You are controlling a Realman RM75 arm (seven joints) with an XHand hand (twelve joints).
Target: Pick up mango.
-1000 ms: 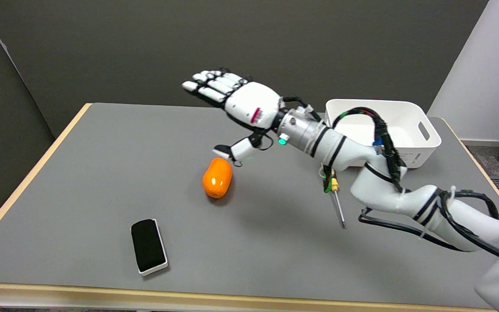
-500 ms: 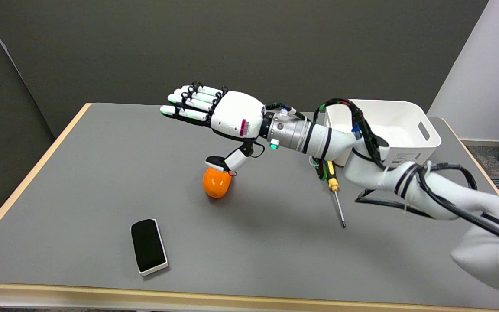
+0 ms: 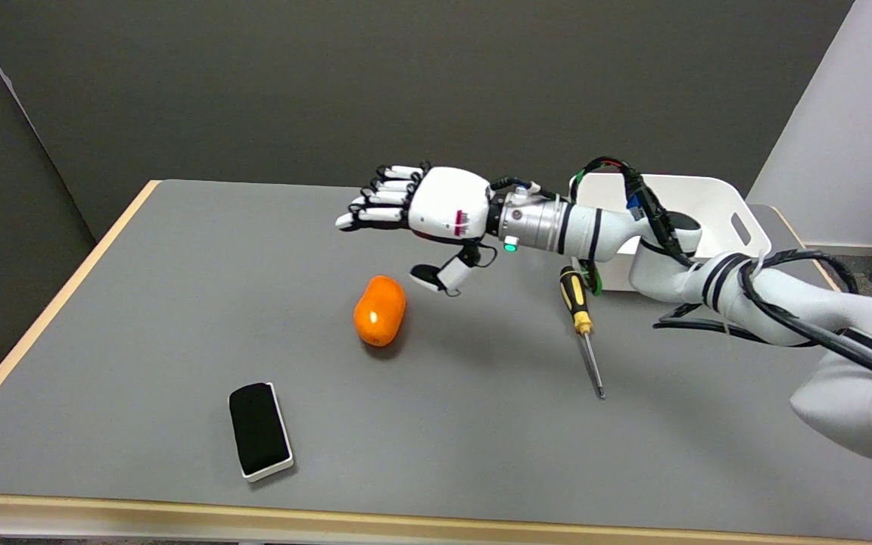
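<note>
The counter (image 3: 179, 318) was a flat grey surface with a pale wooden edge running along its left side and its near side; behind it stood a dark grey wall, and at the right a lighter, pale panel rose beside the far right corner; a strip of floor showed past the counter's right edge. The mango (image 3: 380, 310), orange and smooth, lay on its side near the middle of the counter, touching nothing, with bare grey surface all round it. The right hand (image 3: 425, 219) hung in the air above and just to the right of the mango, apart from it; its fingers (image 3: 383, 198) were stretched out and spread toward the left, the thumb pointing down toward the counter, and it held nothing. A black eraser with a white base (image 3: 260, 431) lay near the front edge, well apart from the mango to its lower left. A screwdriver (image 3: 582, 321) with a black and yellow handle lay to the mango's right, its tip toward the near side; a white bin (image 3: 716, 242) stood at the far right corner, partly hidden by the arm. The widest stretch of bare surface lay on the left half and along the far edge.
</note>
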